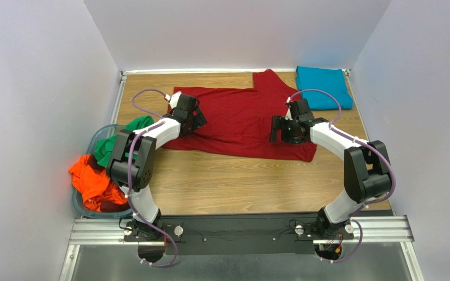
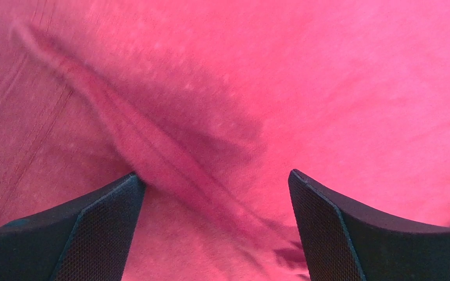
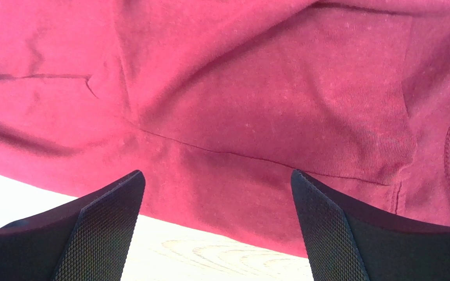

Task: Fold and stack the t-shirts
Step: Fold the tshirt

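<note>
The dark red t-shirt lies spread and wrinkled on the middle of the desk, not yet folded small. My left gripper and right gripper hover wide open just over it, holding nothing. The teal-blue t-shirt looks folded at the far right corner. The green t-shirt and orange t-shirt sit bunched in the tub. I judge about one of four done.

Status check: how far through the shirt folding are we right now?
Done: the teal-blue shirt looks folded at the far right corner. In hand: the dark red shirt lies spread out, not yet finished; the left tool and right tool sit open over it, gripping nothing. Left: the green shirt and orange shirt, crumpled in the tub, plus the stacking.
</note>
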`<state>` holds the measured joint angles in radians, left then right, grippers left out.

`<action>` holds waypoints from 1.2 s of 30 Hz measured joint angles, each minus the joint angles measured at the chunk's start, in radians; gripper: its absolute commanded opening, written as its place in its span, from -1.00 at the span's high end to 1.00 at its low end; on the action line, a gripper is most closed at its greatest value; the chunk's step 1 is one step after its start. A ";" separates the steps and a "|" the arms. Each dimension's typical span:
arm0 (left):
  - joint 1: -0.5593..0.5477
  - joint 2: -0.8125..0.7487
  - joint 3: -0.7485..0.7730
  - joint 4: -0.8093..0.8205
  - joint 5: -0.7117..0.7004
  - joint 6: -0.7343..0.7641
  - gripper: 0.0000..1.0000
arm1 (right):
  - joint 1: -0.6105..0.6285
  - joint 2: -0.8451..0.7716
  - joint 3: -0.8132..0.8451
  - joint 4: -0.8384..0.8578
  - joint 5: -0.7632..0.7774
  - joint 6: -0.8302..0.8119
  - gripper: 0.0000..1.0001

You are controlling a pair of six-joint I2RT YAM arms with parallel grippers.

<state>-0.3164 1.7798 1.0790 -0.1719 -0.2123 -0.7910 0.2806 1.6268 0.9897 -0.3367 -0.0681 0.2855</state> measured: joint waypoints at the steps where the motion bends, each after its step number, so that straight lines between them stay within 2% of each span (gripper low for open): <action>1: 0.000 0.002 0.010 0.000 0.000 -0.001 -0.97 | 0.000 0.000 -0.002 0.001 0.000 0.002 -1.00; 9: 0.000 0.063 0.162 -0.006 -0.012 0.000 -0.97 | 0.000 0.000 -0.019 0.005 0.015 0.002 -1.00; 14: 0.007 0.187 0.312 -0.038 -0.032 0.018 -0.97 | 0.000 -0.005 -0.023 0.006 0.030 0.003 -1.00; 19: 0.009 0.203 0.342 -0.074 -0.050 0.031 -0.97 | 0.000 -0.045 -0.024 0.005 0.002 0.001 -1.00; 24: 0.009 0.099 0.288 -0.100 -0.082 0.045 -0.97 | 0.018 -0.076 -0.012 0.009 -0.101 0.001 -1.00; 28: 0.009 -0.068 0.172 -0.098 -0.095 0.050 -0.97 | 0.109 -0.055 0.039 0.014 -0.137 0.003 -1.00; 32: 0.010 -0.185 0.053 -0.060 -0.088 0.047 -0.97 | 0.245 0.036 0.157 0.031 -0.146 0.004 -1.00; 36: 0.010 -0.180 -0.078 -0.024 -0.063 0.042 -0.97 | 0.335 0.174 0.277 0.050 -0.090 -0.033 -1.00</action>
<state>-0.3069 1.6001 1.0008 -0.1963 -0.2749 -0.7490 0.6155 1.8004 1.2667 -0.2871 -0.1585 0.2527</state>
